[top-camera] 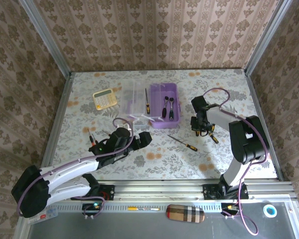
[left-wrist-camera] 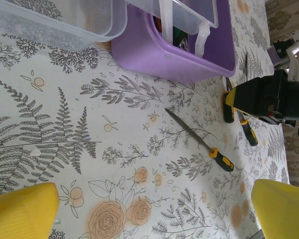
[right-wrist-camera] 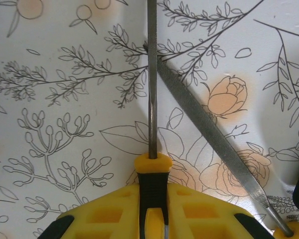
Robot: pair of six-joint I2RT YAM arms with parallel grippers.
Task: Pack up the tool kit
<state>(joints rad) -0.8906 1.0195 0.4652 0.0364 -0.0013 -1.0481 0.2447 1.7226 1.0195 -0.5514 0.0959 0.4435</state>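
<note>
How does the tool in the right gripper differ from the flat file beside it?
The gripped tool has a thin shaft; the flat file is wider and tapers. The tool's handle sits in the right gripper; the file lies loose on the table, slanted. Both have yellow-trimmed handles.

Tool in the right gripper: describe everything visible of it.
The slim tool has a thin, straight grey metal shaft set in a yellow collar and a black-and-yellow handle that looks plastic. The right gripper is closed on the handle, yellow fingers against both sides. The shaft points away from the wrist camera, crossing over a flat file lying on the floral table cover. Its tip is out of frame, so screwdriver or round file cannot be told.
</note>
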